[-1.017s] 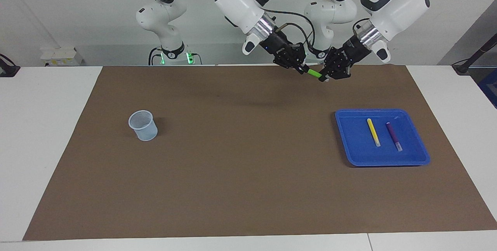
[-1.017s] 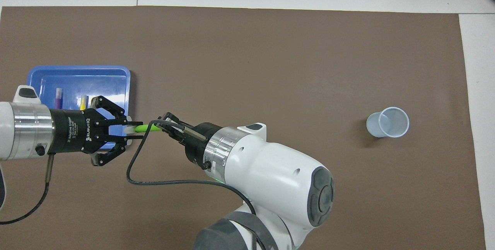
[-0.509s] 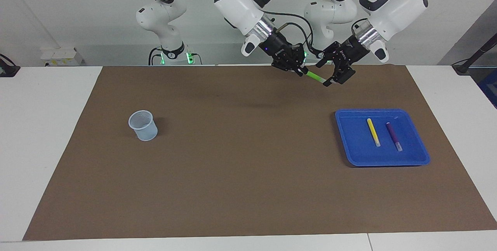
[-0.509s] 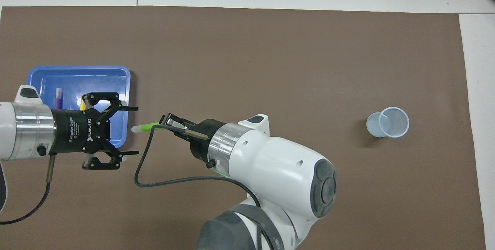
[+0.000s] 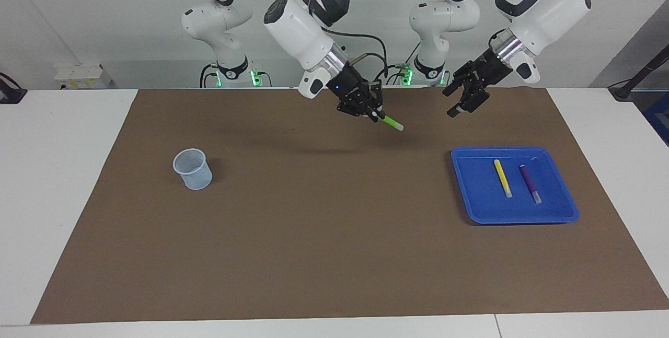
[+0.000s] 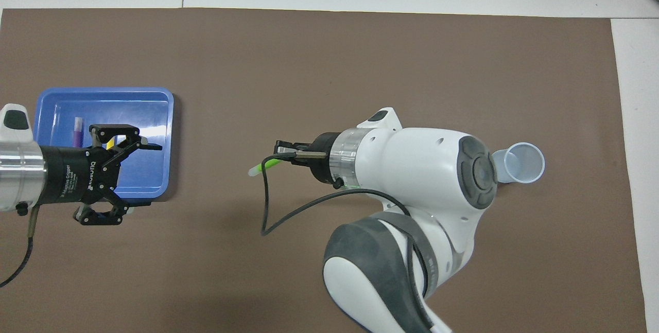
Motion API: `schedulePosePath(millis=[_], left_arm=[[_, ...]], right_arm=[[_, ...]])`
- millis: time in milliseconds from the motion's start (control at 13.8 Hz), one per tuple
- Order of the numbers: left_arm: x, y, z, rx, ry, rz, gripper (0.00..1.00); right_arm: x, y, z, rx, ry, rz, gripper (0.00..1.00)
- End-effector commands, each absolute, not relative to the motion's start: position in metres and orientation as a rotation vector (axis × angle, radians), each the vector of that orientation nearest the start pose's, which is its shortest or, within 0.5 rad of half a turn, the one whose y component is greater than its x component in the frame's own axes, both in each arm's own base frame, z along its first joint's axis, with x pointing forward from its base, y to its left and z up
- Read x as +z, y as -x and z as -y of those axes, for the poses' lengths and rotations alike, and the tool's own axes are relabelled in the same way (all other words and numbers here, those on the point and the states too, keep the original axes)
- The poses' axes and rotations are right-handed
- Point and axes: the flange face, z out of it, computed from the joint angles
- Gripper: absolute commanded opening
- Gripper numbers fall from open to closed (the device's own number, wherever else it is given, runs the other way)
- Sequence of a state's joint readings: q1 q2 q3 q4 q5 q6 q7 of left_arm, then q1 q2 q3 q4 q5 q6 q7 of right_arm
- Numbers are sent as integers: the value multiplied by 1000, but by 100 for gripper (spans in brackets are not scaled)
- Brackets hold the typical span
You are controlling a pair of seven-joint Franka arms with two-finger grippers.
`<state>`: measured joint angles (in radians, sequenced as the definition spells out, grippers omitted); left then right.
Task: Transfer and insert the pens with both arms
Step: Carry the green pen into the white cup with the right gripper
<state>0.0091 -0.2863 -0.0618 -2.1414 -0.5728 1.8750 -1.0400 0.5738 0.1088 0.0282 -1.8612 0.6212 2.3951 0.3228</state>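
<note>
your right gripper (image 5: 375, 113) clenches the slim green pen (image 5: 391, 123), pale tip jutting out over the brown mat (image 5: 313, 233).
your left gripper (image 5: 460, 102) hangs released; the blue plastic tray (image 5: 470, 191) holds yellow pen (image 5: 503, 177) and purple pen (image 5: 530, 183).

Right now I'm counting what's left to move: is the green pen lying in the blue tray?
No, the green pen is held in the air by the right gripper; only the yellow pen and purple pen lie in the blue tray.

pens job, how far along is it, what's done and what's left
Handover done: the right tool, up over the mat, is shut on the green pen; the left tool hangs open by the blue tray. The cup looks empty. Yellow pen and purple pen lie in the tray.
</note>
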Motion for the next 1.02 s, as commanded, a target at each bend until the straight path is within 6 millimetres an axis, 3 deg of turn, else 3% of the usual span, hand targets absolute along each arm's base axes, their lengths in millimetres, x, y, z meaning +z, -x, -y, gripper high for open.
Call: schedulePosePath(millis=[0, 218, 509, 727, 945], left_arm=[[534, -462, 51, 328, 3155, 1582, 100], [530, -464, 30, 184, 3245, 1218, 100], [523, -471, -5, 34, 3273, 836, 100], [508, -481, -25, -7, 3263, 577, 99], [484, -499, -38, -39, 3232, 364, 98]], right_arm=[[511, -525, -299, -167, 2645, 121, 0], [514, -538, -226, -106, 2740, 335, 0], [512, -545, -126, -9, 2917, 828, 0], [509, -549, -68, 69, 2967, 1108, 0], [502, -550, -23, 120, 2976, 1255, 0]])
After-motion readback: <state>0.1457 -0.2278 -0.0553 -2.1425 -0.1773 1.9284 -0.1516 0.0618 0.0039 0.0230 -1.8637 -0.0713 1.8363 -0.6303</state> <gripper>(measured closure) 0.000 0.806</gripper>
